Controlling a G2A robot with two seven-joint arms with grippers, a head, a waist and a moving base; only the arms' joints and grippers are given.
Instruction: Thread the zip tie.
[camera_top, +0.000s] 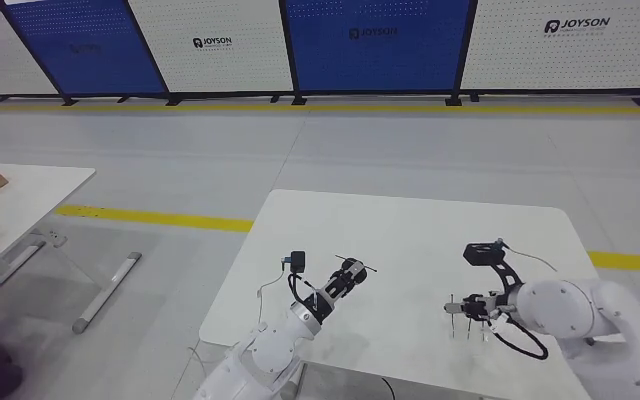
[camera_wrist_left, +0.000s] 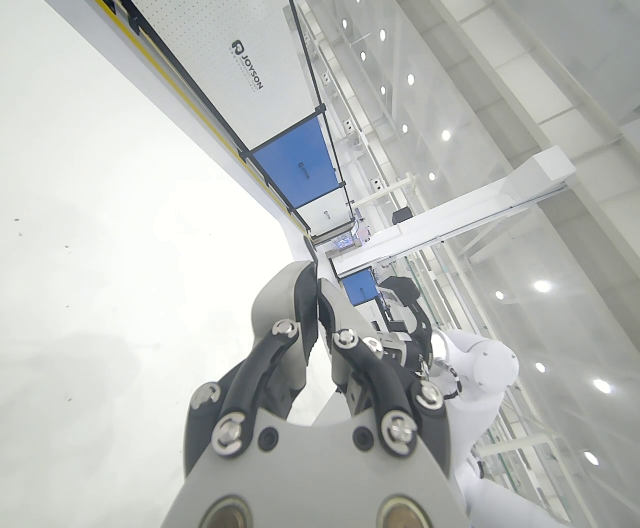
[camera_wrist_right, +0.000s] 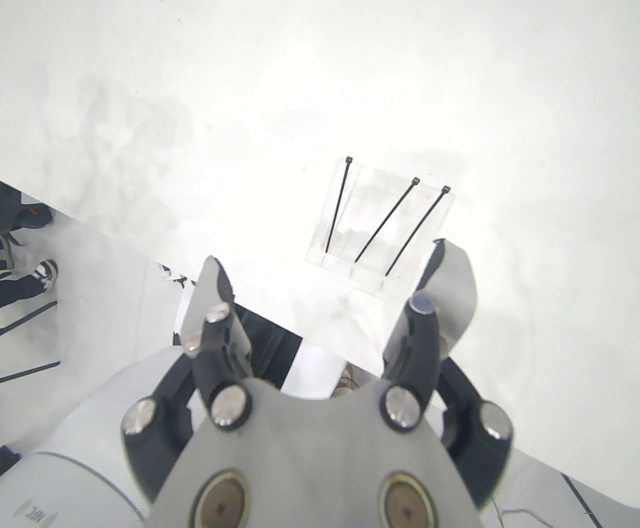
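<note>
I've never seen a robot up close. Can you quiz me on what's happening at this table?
1. True or false: the right fingers are shut tight.
2. How many zip ties stand in the clear holder? A two, B three, C five.
3. Fill in: the left fingers are shut on one thin black ___.
Key: 1 false, they are open; 2 B; 3 zip tie.

White table takes centre stage. Beyond it, blue panels and white panels stand side by side. A yellow line emerges from either side of it. Off to its left, a second table and a grey tube lying on the floor.
</note>
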